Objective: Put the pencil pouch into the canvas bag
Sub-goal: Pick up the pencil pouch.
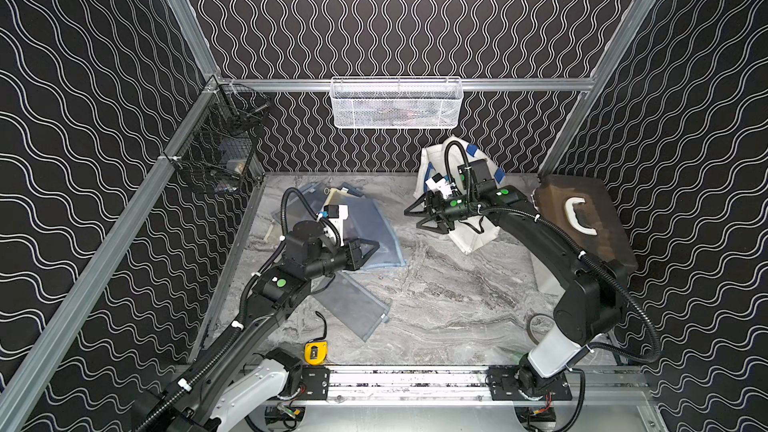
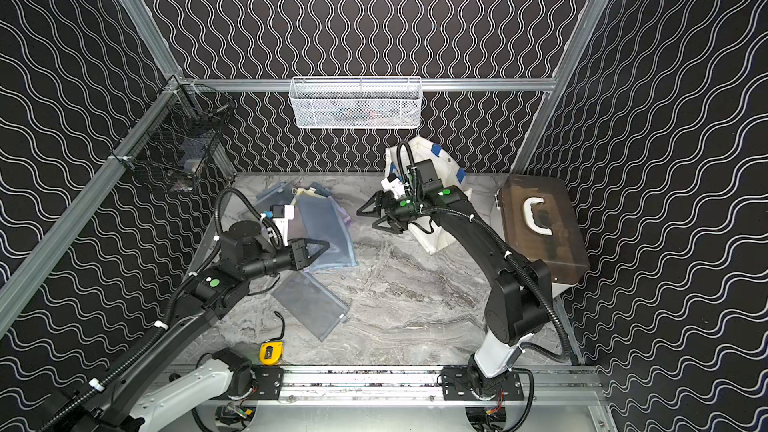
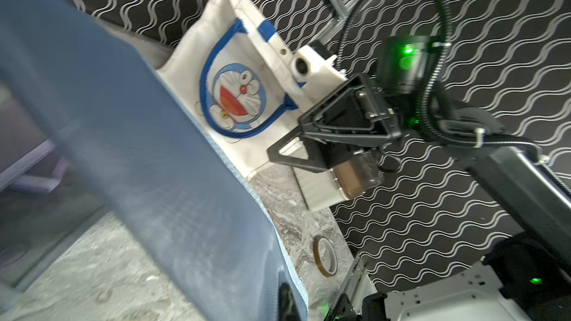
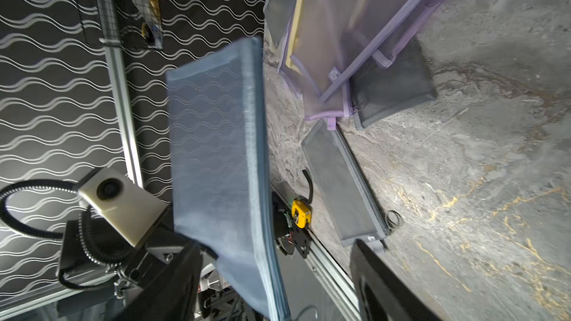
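Note:
The pencil pouch point(image 1: 374, 224) point(image 2: 328, 224) is a blue mesh zip pouch. My left gripper point(image 1: 376, 248) point(image 2: 328, 247) is shut on one of its edges and holds it up off the table, over the pile of other pouches at the left. It slants across the left part of the left wrist view point(image 3: 154, 149), where one dark finger point(image 3: 289, 304) shows through the mesh. The canvas bag point(image 1: 478, 238) point(image 2: 436, 238) point(image 3: 234, 97) stands at the back right, cat face toward the pouch. My right gripper point(image 1: 411, 219) point(image 2: 365, 220) point(image 4: 272, 245) is open in front of the bag, pointing at the pouch point(image 4: 216, 149) and holding nothing.
A grey pouch point(image 1: 353, 309) lies on the table near the left arm, and purple and grey pouches point(image 4: 370, 26) are piled behind. Also here: a yellow tape measure point(image 1: 316, 353), a tape roll point(image 3: 324, 256), a brown case point(image 1: 582, 218), a white wire basket point(image 1: 397, 103) and a black wire basket point(image 1: 220, 151).

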Controlling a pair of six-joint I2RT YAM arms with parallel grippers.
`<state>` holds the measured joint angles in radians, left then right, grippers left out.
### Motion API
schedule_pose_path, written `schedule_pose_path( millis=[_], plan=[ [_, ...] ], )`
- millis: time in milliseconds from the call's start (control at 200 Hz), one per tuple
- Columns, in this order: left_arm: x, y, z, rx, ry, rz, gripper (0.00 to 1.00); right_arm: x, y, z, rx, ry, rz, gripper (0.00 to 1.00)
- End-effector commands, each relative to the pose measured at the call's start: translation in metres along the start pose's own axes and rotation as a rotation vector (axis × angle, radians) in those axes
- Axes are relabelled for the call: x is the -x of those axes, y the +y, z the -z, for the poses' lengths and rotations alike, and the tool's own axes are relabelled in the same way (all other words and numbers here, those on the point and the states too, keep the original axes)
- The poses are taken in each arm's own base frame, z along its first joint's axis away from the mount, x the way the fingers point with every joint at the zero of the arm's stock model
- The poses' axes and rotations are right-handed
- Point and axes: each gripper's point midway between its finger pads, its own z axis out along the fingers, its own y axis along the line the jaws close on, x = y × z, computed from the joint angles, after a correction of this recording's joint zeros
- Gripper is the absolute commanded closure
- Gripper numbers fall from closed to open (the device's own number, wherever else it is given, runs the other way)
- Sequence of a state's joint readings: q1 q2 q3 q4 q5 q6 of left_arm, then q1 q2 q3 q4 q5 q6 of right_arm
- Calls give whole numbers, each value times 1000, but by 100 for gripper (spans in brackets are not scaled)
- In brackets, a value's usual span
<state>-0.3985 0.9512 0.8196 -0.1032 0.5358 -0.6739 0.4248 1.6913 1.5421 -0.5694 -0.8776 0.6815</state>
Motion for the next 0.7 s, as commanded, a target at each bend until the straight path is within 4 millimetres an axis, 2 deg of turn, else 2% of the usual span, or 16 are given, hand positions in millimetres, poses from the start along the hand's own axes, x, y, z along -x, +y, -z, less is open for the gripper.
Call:
schedule_pose_path(
  millis=[0,95,225,365,480,696],
  plan=[
    [19,-36,-5,-128,-41,-100,100,1,25,0,127,21,-29,22],
    [25,-54,-12,-179,-38,-133,100,4,35,-1,212,24,-52,22],
    [24,-65,-23,-217,-20,-153,100,4,48,-1,288,32,-60,22],
    [20,-69,-33,-230,1,-166,100,2,50,-1,332,38,-77,24],
    [17,-67,-37,-237,8,-159,100,5,61,2,389,36,-83,27],
    [13,-56,-41,-190,17,-161,100,8,70,10,399,22,-51,62]
  ],
)
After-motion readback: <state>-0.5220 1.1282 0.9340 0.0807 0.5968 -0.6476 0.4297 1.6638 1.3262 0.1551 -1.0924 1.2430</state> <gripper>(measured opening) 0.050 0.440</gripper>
